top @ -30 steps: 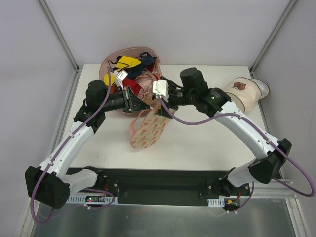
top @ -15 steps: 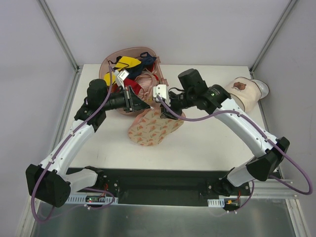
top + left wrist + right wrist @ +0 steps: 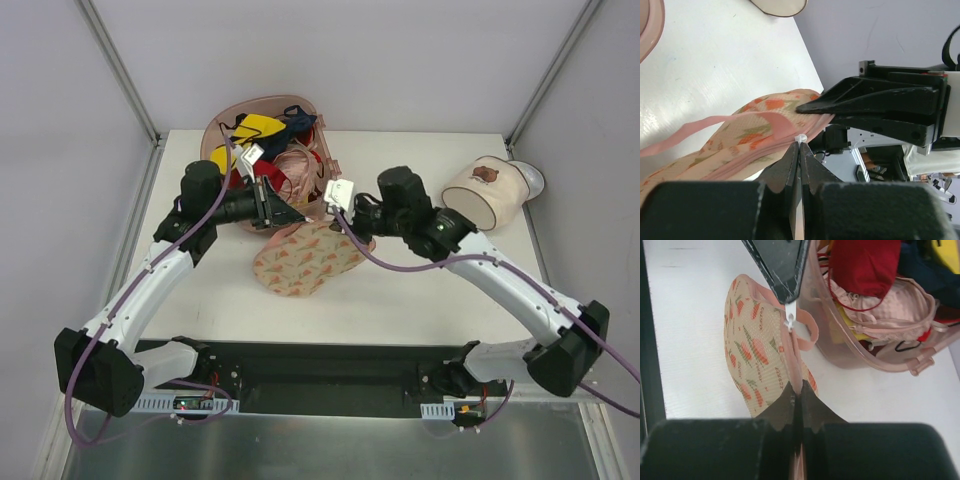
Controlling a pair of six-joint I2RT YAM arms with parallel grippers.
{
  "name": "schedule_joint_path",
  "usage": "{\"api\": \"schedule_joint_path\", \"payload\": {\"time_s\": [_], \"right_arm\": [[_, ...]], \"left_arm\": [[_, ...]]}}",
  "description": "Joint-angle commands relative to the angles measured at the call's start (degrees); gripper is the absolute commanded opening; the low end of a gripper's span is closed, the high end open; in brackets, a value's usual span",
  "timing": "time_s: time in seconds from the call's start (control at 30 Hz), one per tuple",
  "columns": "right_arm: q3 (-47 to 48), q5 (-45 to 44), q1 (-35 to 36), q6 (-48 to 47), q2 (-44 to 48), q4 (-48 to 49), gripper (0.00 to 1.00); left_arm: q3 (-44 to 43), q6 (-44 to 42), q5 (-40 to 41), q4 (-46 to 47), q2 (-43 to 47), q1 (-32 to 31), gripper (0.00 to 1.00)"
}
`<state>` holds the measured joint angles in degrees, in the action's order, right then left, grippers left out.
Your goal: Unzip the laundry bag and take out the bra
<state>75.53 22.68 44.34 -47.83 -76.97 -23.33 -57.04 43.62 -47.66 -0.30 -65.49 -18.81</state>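
The laundry bag (image 3: 305, 258), cream with orange-pink leaf print and pink edging, hangs above mid-table between both grippers. My left gripper (image 3: 298, 217) is shut on its small white zipper pull (image 3: 801, 137), with the fingertips (image 3: 792, 155) pressed together at the bag's (image 3: 740, 145) pink seam. My right gripper (image 3: 352, 232) is shut on the pink edging close to the zipper pull, its fingertips (image 3: 785, 402) pinching the seam. In the right wrist view the zipper pull (image 3: 790, 316) hangs under the left gripper's black tip. A pink loop (image 3: 695, 131) trails off the bag. The bra is hidden.
A pink translucent basket (image 3: 262, 103) holding red, yellow, dark blue and pink garments stands at the back, right behind the bag; its wall (image 3: 875, 362) is close to my right gripper. A cream cylindrical container (image 3: 490, 190) lies at the far right.
My right gripper, open a second ago, has closed on the bag's pink edge and drawn to the right. The bag went from hanging on edge to hanging with its broad side showing. The left gripper stayed shut.
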Motion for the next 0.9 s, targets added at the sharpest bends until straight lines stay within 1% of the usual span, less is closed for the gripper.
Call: {"api": "schedule_joint_path", "payload": {"time_s": [0.0, 0.17, 0.3, 0.33, 0.4, 0.57, 0.7, 0.73, 0.77, 0.83, 0.87], "right_arm": [[-7.4, -7.6, -1.1, 6.3, 9.8, 16.0, 0.01], [-14.0, -7.1, -2.2, 8.9, 16.7, 19.9, 0.01], [-18.8, -7.1, -3.6, 13.1, 21.6, 23.1, 0.01], [-20.0, -8.1, -4.3, 14.0, 22.6, 23.1, 0.01], [-22.8, -8.2, -5.7, 15.7, 25.2, 26.1, 0.01], [-27.7, -10.1, -11.3, 22.2, 29.9, 30.3, 0.01], [-32.3, -15.9, -14.4, 26.8, 33.3, 34.5, 0.01], [-33.0, -19.1, -15.2, 28.0, 34.2, 35.5, 0.01], [-33.6, -21.2, -15.6, 31.4, 34.4, 37.3, 0.01], [-36.4, -28.6, -16.3, 36.0, 34.9, 39.1, 0.01], [-37.8, -29.7, -16.5, 39.9, 35.1, 42.0, 0.01]], "left_arm": [[1.7, -1.3, 0.6, -1.0, 1.2, 1.9, 0.0], [3.6, -1.5, 1.0, -2.1, 3.4, 4.2, 0.0], [4.8, -2.4, 0.9, -3.4, 3.9, 6.3, 0.0], [5.0, -2.6, 0.9, -3.5, 4.0, 6.7, 0.0], [5.9, -2.7, 0.6, -3.8, 4.1, 7.5, 0.0], [6.1, -4.1, 0.3, -5.9, 5.8, 10.9, 0.0], [6.4, -4.8, -0.1, -7.4, 6.4, 12.7, 0.0], [6.6, -4.7, -0.2, -7.5, 6.6, 12.8, 0.0], [6.9, -4.7, -0.2, -7.6, 6.8, 12.8, 0.0], [7.5, -3.5, -0.5, -7.6, 6.5, 12.8, 0.0], [8.2, -2.9, -0.7, -7.3, 6.3, 12.7, 0.0]]}}
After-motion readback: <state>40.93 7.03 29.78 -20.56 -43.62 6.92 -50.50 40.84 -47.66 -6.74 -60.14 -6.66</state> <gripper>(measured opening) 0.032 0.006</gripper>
